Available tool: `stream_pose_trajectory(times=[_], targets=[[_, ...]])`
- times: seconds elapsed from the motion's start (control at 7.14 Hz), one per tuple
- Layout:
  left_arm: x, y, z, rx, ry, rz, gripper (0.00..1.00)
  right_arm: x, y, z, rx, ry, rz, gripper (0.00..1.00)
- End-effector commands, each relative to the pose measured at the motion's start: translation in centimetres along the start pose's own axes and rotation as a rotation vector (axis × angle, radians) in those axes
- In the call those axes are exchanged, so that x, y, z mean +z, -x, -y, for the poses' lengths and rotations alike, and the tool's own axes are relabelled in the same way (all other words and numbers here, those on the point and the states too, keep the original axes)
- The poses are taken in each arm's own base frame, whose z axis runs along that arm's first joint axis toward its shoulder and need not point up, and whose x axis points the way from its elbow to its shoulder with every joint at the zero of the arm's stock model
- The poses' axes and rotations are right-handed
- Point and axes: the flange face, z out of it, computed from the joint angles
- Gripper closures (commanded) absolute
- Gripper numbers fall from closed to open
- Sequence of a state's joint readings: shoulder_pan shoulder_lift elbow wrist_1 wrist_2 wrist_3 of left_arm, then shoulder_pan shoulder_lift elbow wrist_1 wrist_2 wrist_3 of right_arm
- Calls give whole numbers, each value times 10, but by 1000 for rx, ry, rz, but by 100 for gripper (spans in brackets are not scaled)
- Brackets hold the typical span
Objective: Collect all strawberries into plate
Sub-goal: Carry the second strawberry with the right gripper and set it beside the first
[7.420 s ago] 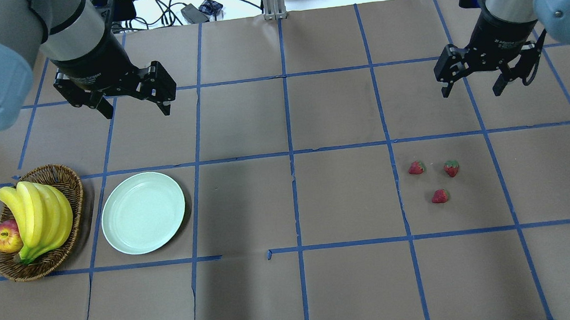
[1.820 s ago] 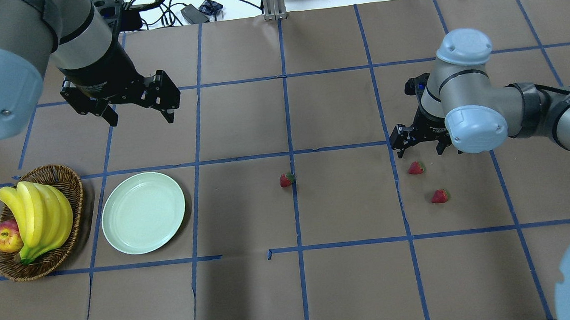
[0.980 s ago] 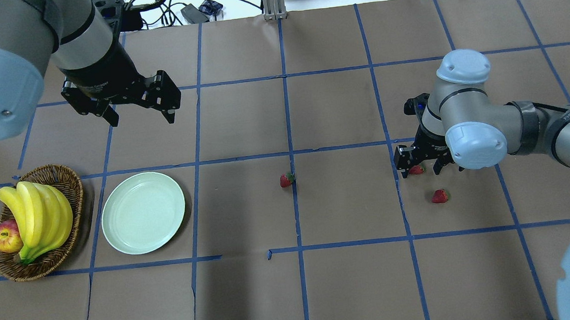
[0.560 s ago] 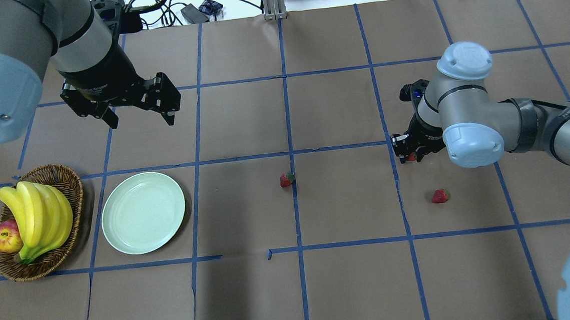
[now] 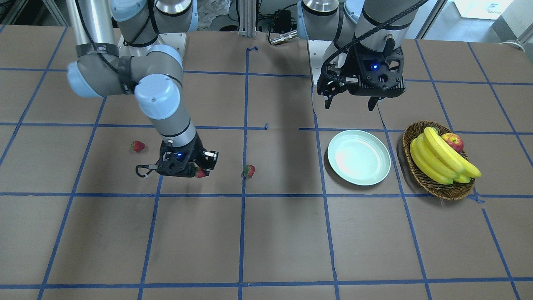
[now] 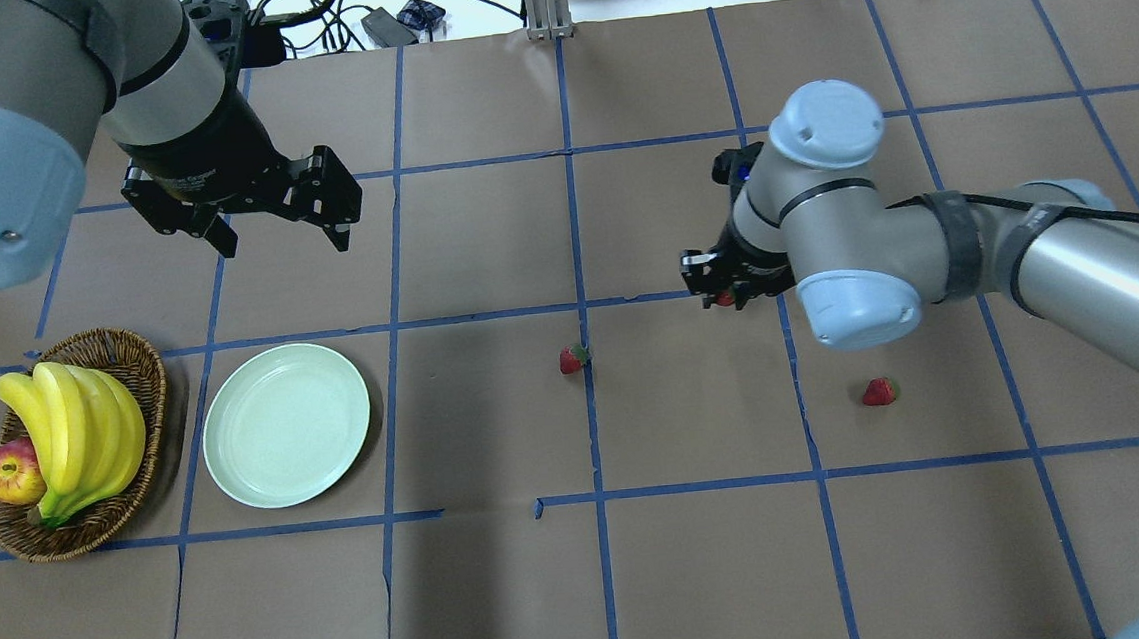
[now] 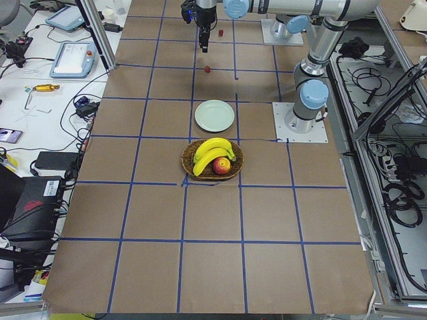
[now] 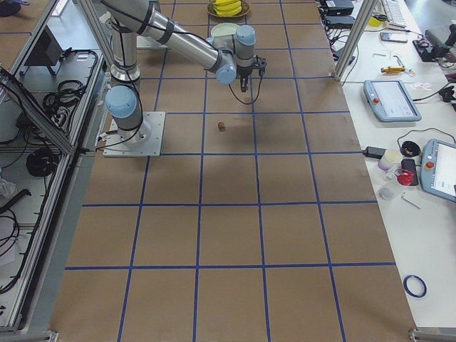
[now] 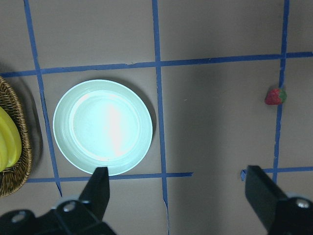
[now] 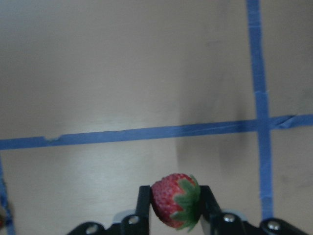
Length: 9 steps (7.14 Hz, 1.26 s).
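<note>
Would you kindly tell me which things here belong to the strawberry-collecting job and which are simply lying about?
Part of the job:
- held strawberry, clamped in the right gripper
- middle strawberry, on the table
- right-side strawberry, on the table
- plate, empty

Just lying about:
- wicker basket
- bananas
- apple

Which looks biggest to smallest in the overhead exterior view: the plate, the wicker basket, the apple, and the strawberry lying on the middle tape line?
1. wicker basket, only a little larger than the plate
2. plate
3. apple
4. strawberry, clearly the smallest
</note>
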<state>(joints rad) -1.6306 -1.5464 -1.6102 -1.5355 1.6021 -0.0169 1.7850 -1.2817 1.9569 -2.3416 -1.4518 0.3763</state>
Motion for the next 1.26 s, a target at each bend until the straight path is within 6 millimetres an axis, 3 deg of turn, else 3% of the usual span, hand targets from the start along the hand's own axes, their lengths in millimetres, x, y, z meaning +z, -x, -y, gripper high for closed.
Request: stream_pose_trajectory(times=[0.0, 0.14, 0.42, 0.56, 0.7, 0.98, 1.12], targets=[[0, 0, 0, 0, 0, -1, 0, -11, 91, -34, 24, -24, 39, 96], [-1, 0, -1, 0, -1, -1, 0, 3, 124, -48, 17, -5, 45, 96], [-1, 0, -1, 0, -3, -1, 0, 57, 157, -55, -30, 41, 18, 98], [-1, 0, -1, 0, -1, -1, 0, 68, 164, -64, -45, 58, 12, 95], [-1, 0, -1, 0, -1, -1, 0, 72, 163, -66, -45, 66, 7, 75], [1, 0, -2, 0, 2, -1, 0, 79, 163, -68, -42, 81, 9, 0], [2, 0, -2, 0, 3, -1, 0, 71, 166, -66, -46, 71, 21, 0]])
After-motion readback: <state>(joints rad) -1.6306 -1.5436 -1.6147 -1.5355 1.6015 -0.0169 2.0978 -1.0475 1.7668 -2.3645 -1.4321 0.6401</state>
